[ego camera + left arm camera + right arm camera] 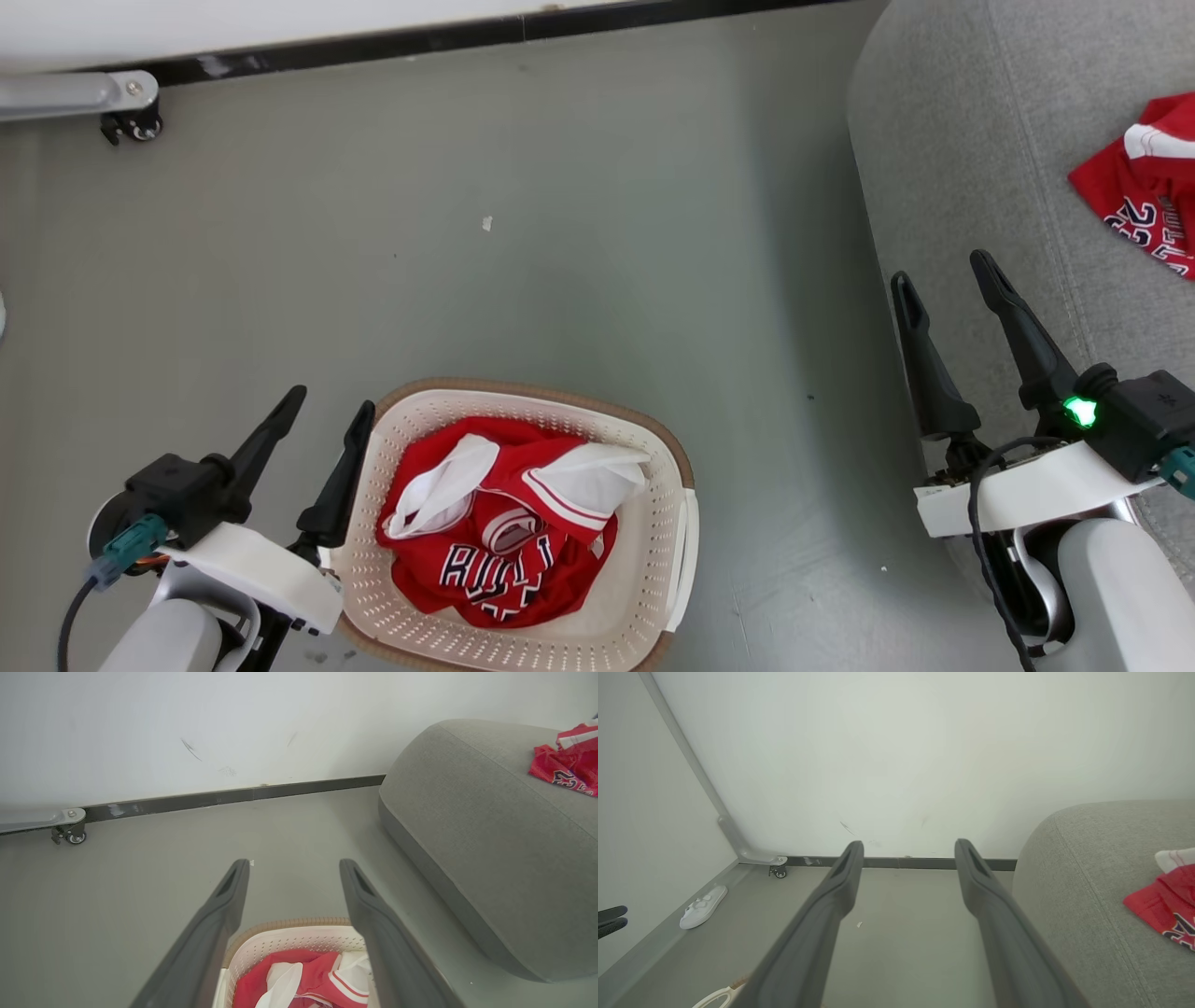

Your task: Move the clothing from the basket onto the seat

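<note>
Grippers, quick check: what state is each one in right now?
Left gripper: open, holding nothing, near the basket.
Right gripper: open, holding nothing, near the edge of the seat.

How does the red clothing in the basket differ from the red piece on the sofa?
The basket clothing is bunched in the basket; the sofa piece lies on the sofa. The basket clothing is fully in frame; the sofa piece is cut by the picture's edge. Both are red, white-trimmed, with dark lettering.

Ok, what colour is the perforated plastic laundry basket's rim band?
Brown rim band on the cream-white basket; the head view shows it best.
</note>
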Available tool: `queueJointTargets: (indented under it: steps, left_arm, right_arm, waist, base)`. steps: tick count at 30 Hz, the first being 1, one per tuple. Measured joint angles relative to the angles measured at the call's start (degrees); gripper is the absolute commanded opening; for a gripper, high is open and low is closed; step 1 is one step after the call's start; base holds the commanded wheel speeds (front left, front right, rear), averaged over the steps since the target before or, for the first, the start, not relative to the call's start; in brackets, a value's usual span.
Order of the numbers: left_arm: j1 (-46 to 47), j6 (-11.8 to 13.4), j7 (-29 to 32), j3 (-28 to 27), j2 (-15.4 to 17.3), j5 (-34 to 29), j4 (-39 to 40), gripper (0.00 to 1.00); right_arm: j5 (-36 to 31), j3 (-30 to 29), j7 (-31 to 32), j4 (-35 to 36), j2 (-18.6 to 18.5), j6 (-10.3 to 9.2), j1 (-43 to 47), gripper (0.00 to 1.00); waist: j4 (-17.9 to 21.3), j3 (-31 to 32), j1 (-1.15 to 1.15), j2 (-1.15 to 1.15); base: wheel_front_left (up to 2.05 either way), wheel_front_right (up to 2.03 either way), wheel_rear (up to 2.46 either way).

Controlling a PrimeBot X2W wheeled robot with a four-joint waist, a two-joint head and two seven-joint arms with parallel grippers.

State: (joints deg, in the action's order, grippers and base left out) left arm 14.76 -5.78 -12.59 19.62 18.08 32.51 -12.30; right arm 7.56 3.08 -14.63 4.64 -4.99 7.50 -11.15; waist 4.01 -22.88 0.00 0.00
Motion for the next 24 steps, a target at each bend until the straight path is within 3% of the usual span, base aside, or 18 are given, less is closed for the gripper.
queueJointTargets:
  steps: [24]
  left_arm:
    - [7.7, -1.01, 1.42, 7.21, -0.63, -1.16, -10.58, 1.0]
  right_arm:
    - [-1.2, -0.34, 0.0, 1.93, 1.21, 0.0, -5.92, 1.0]
  waist:
    - [2.43, -9.66, 0.0, 0.0]
  base:
    - [0.0, 0.0, 0.0]
